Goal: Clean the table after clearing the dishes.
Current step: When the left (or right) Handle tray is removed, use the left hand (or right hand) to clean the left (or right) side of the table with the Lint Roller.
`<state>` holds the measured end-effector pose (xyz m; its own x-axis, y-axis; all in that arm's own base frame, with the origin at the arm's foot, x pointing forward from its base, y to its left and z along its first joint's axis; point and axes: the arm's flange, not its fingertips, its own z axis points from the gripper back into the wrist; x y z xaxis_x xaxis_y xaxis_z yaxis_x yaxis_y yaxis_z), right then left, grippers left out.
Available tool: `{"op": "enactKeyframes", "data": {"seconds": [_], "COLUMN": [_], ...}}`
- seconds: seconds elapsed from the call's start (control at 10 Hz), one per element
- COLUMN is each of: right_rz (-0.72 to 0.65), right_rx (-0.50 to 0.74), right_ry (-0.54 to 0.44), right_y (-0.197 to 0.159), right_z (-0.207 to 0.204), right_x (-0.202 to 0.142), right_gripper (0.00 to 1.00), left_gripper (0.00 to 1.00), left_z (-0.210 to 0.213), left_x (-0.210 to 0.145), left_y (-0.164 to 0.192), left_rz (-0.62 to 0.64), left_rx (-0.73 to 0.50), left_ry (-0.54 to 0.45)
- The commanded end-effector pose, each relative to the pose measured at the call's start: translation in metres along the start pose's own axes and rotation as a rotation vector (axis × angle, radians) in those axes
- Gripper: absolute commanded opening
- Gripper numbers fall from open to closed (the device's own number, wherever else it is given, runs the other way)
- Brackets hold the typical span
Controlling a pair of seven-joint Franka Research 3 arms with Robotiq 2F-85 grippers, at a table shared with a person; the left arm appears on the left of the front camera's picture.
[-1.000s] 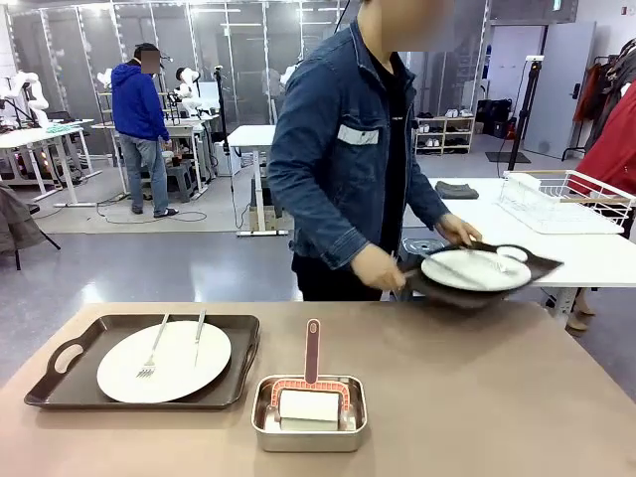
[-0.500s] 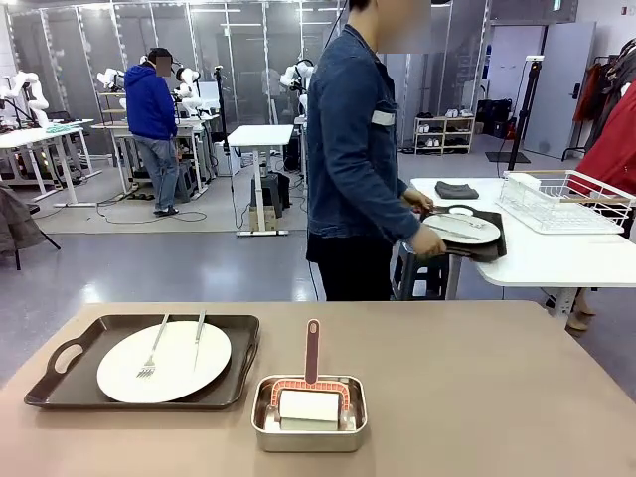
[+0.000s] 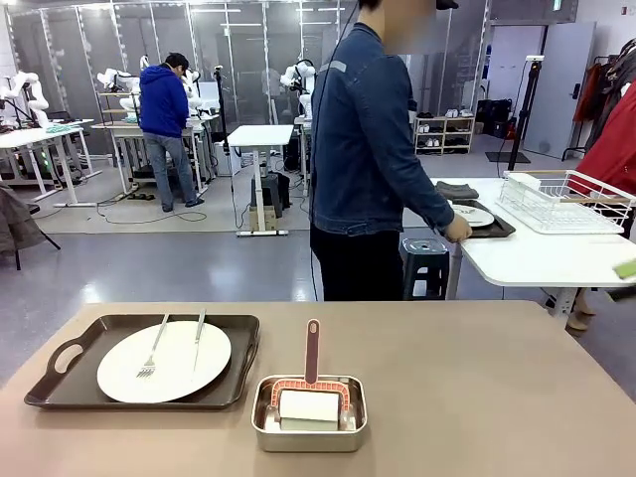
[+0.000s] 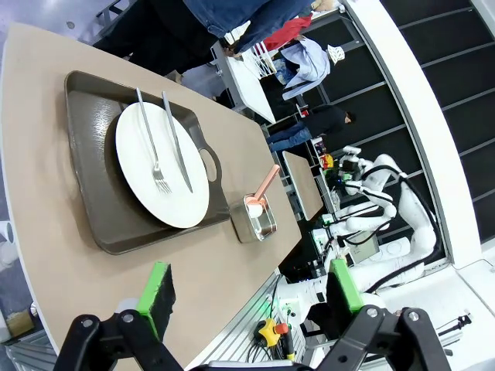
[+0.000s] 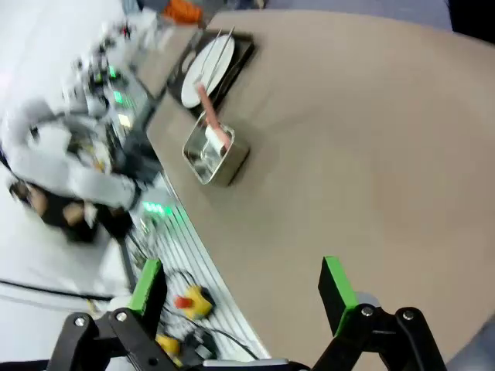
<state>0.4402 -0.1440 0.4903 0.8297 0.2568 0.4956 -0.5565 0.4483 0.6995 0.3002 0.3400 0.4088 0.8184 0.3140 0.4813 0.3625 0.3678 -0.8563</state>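
While my left gripper (image 4: 249, 287) and right gripper (image 5: 240, 286) both hang with fingers spread wide and empty, one plate (image 3: 169, 368) sits on its tray (image 3: 60, 383) on the table (image 3: 477, 388), at my left. The person's hand (image 3: 457, 231) touches the other tray (image 3: 494, 229) on the white table (image 3: 537, 260).

Front view: fixed, low at the middle of the table's (image 3: 477, 378) near edge. It faces across to the far edge and the person (image 3: 368, 169) beyond. The steel pan (image 3: 260, 422) is close, and the tray (image 3: 109, 333) sits toward the far left corner.

Left wrist view: rolled, high by the near left corner, looking down past the left gripper (image 4: 249, 267). Tray near, pan farther.

Right wrist view: blurred, rolled, high over the table's right part, looking past the right gripper (image 5: 240, 267). Pan mid-distance, tray far.

All three share tabletop, tray, pan.
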Motion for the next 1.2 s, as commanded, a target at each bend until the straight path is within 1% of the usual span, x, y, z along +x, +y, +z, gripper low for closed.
{"op": "enactKeyframes", "data": {"seconds": [0.0,0.1,0.2,0.3,0.4,0.5,0.6,0.7,0.8,0.9,1.1], "right_rz": [0.195,0.277,0.315,0.372,0.416,0.464,0.499,0.522,0.548,0.528,0.528], "right_rx": [-0.131,-0.163,-0.189,-0.231,-0.289,-0.313,-0.338,-0.345,-0.343,-0.291,-0.291], "right_ry": [0.2,0.302,0.375,0.455,0.509,0.563,0.593,0.603,0.623,0.599,0.599], "right_y": [0.054,0.081,0.099,0.12,0.134,0.144,0.152,0.156,0.161,0.159,0.159], "right_z": [-0.073,-0.115,-0.158,-0.208,-0.252,-0.289,-0.315,-0.33,-0.334,-0.329,-0.329], "right_x": [0.05,0.07,0.087,0.094,0.094,0.091,0.088,0.083,0.078,0.085,0.085], "right_gripper": [1.0,1.0,1.0,1.0,1.0,1.0,1.0,1.0,1.0,1.0,1.0], "left_gripper": [1.0,1.0,1.0,1.0,1.0,1.0,1.0,1.0,1.0,1.0,1.0], "left_z": [0.003,0.003,0.003,0.003,0.003,0.003,0.003,0.003,0.003,0.003,0.003], "left_x": [-0.002,-0.002,-0.002,-0.002,-0.002,-0.002,-0.002,-0.002,-0.002,-0.002,-0.002], "left_y": [-0.002,-0.002,-0.002,-0.002,-0.002,-0.002,-0.002,-0.002,-0.002,-0.002,-0.002], "left_rz": [0.001,0.001,0.001,0.001,0.001,0.001,0.001,0.001,0.001,0.001,0.001], "left_rx": [-0.001,-0.001,-0.001,-0.001,-0.001,-0.001,-0.001,-0.001,-0.001,-0.001,-0.001], "left_ry": [0.001,0.001,0.001,0.001,0.001,0.001,0.001,0.001,0.001,0.001,0.001]}}
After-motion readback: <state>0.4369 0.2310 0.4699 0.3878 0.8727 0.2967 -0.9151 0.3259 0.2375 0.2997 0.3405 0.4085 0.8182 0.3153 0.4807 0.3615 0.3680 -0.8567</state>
